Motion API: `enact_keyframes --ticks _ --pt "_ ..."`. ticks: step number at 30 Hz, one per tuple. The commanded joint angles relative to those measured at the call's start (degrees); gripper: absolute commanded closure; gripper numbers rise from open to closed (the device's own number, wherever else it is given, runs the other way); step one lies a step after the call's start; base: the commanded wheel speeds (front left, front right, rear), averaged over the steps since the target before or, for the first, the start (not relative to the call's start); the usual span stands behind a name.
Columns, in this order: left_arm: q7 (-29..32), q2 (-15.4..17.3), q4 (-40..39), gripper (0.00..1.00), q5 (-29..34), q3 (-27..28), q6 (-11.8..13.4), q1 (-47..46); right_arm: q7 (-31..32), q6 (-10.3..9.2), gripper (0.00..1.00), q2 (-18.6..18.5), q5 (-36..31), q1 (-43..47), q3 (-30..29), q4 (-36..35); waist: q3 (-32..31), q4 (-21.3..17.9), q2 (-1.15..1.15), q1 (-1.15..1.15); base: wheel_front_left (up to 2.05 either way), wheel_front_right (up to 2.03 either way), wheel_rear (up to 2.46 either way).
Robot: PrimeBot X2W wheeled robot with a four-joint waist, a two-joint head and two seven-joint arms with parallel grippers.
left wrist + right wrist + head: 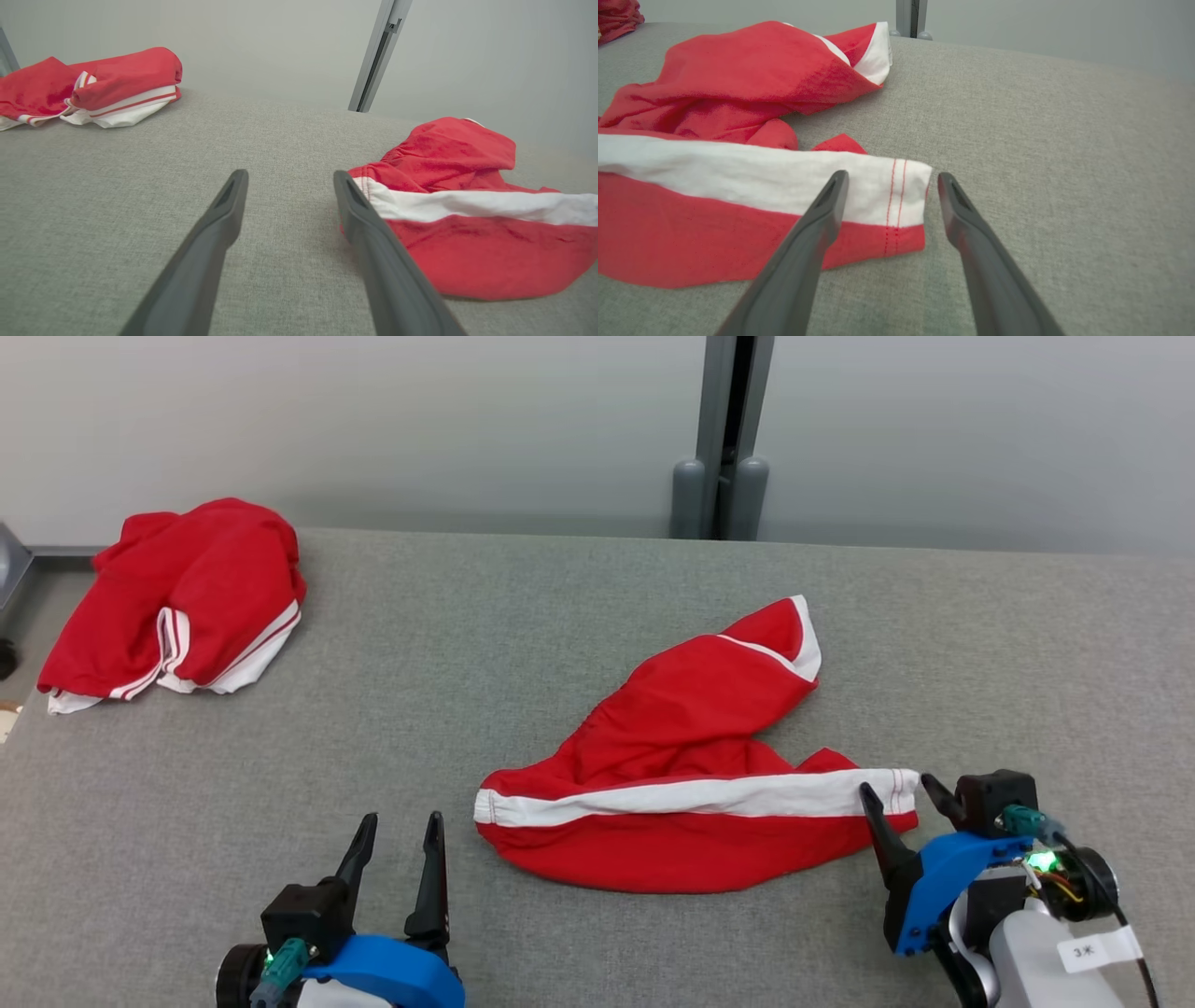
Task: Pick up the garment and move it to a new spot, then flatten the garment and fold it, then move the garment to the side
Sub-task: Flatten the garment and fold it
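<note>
I see the crumpled red garment (691, 775) lying centre-right on the grey surface (560, 616), not yet flattened or folded, my left tool (402, 821) spread empty at lower left, my right tool (898, 786) spread astride its white-banded end.

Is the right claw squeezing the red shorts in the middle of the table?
No, the right claw is wide open, its fingers standing apart at the end of the white stripe on the red shorts.
</note>
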Motion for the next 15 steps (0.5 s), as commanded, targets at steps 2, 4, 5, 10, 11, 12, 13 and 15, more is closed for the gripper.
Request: enact_keyframes --ticks 2,4,5,10,11,12,13,15 --pt "-0.3 0.0 0.0 0.0 0.4 0.4 -0.2 -0.9 0.1 0.01 0.0 -1.2 1.2 -1.6 0.8 0.7 0.7 0.7 0.0 0.0 0.0 0.0 0.0" --pt "-0.3 0.0 0.1 0.0 0.6 0.6 -0.3 -1.0 0.4 0.01 0.0 -1.8 2.0 -2.0 1.8 1.4 0.9 1.0 0.0 0.0 0.0 0.0 0.0" --pt "-0.3 0.0 0.1 0.0 0.7 0.6 -0.3 -1.1 0.4 0.01 0.0 -2.0 2.4 -2.3 2.2 1.7 0.9 1.1 0.0 0.0 0.0 0.0 0.0" --pt "-0.3 -0.1 0.2 0.0 1.0 1.0 -0.5 -1.4 0.3 0.01 0.0 -2.8 4.6 -3.5 4.5 2.7 1.2 1.3 0.0 0.0 0.0 0.0 0.0" --pt "-0.3 -0.1 0.1 0.0 1.1 1.1 -0.6 -1.4 0.0 0.01 0.0 -2.7 5.1 -3.5 5.0 2.7 1.2 1.3 0.0 0.0 0.0 0.0 0.0" --pt "-0.3 -0.1 0.1 0.0 1.2 1.1 -0.6 -1.4 0.0 0.01 0.0 -2.7 5.7 -3.4 5.5 2.8 1.2 1.3 0.0 0.0 0.0 0.0 0.0" --pt "-0.3 -0.2 0.1 0.0 1.3 1.2 -0.6 -1.3 0.1 0.01 0.0 -2.7 6.6 -3.4 6.4 2.7 1.3 1.1 0.0 0.0 0.0 0.0 0.0" --pt "-0.3 -0.2 0.1 0.0 1.4 1.3 -0.6 -1.3 -0.1 0.01 0.0 -3.0 7.5 -3.6 7.1 2.5 1.4 1.0 0.0 0.0 0.0 0.0 0.0"
